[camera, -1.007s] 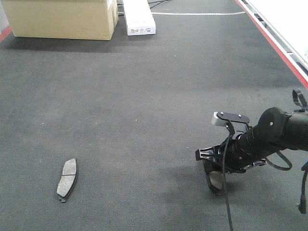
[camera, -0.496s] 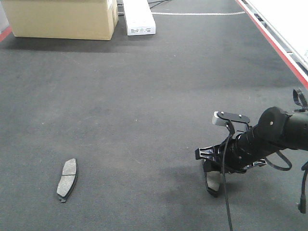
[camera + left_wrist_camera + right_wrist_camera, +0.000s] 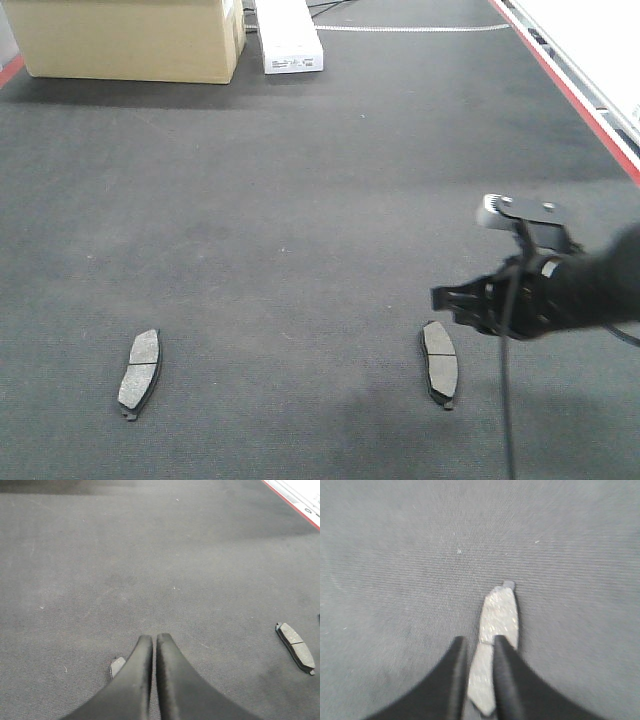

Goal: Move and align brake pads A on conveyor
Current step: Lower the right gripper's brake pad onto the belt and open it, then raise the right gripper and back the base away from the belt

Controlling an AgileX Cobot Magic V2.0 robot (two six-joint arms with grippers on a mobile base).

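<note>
Noted at the far end: one closed tan cardboard box (image 3: 130, 40), a flat white carton (image 3: 288, 38) just beside its right side, and a bright pale worktop (image 3: 600, 45) along the right edge.
</note>
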